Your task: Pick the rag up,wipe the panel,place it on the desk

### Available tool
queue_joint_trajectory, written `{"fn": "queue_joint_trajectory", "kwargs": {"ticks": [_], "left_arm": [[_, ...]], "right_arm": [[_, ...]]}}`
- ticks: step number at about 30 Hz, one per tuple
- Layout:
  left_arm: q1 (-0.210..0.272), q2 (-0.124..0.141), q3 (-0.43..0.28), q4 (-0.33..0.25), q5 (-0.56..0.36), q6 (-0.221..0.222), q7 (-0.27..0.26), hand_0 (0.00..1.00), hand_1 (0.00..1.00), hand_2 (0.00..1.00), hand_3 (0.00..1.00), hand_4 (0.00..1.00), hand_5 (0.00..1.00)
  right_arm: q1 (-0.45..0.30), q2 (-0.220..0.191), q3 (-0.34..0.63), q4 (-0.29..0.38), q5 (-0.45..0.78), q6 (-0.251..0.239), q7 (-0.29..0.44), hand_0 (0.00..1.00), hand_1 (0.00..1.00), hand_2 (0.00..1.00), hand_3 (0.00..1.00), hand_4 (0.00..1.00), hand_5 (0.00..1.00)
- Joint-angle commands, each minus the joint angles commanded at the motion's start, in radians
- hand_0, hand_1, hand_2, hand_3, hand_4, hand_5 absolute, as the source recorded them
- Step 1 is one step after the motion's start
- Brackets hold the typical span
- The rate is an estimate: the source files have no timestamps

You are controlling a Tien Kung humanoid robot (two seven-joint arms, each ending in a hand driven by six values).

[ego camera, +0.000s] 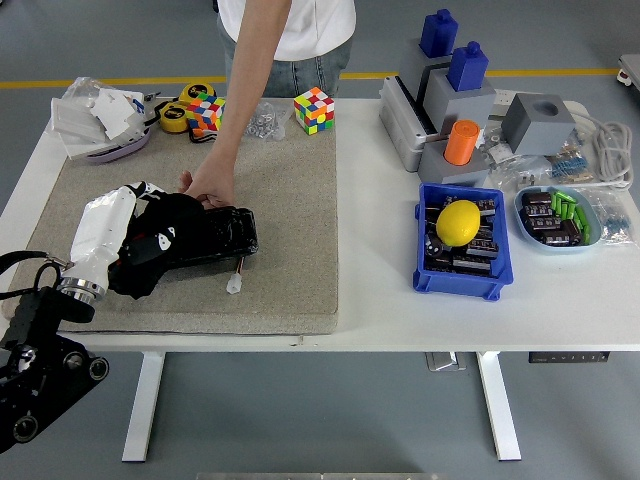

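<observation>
**Midway: rag on panel, wiping stroke under way**

Head view only. The left hand (125, 225), white-shelled on a black arm entering from the lower left, is pressed down on the black rag (160, 245), which is bunched over the left part of the black panel (215, 233). The fingers are buried in the cloth, so I cannot tell whether they grip it or merely pin it flat. The rag covers roughly the panel's left half; the right half shows bare and glossy.

A person at the far side reaches down with one hand (207, 187) resting on the panel's upper edge, likely bracing it so it does not slide under the wiping. The panel lies on a beige felt mat (290, 200), which probably adds friction and protects the surface. A small white connector (235, 283) on a lead trails from the panel's lower right corner.

Right arm is not visible.

Judgement: pickup done, wiping in progress; setting the rag on the white desk (560, 300) remains.
</observation>
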Motion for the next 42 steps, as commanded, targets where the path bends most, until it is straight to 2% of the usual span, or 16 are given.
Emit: {"fn": "queue_joint_trajectory", "kwargs": {"ticks": [31,42], "left_arm": [[-0.117,-0.029,0.162,-0.019,-0.017,0.0,0.011,0.175,0.098,0.488,0.555,0.512,0.002],[-0.141,-0.043,0.179,-0.019,-0.022,0.0,0.014,0.175,0.098,0.489,0.556,0.515,0.002]], "right_arm": [[0.011,-0.012,-0.023,0.002,0.002,0.016,-0.011,0.751,0.647,0.694,0.594,0.964,0.585],[0.013,-0.015,-0.029,0.002,0.003,0.019,-0.014,0.751,0.647,0.694,0.595,0.964,0.585]]}}
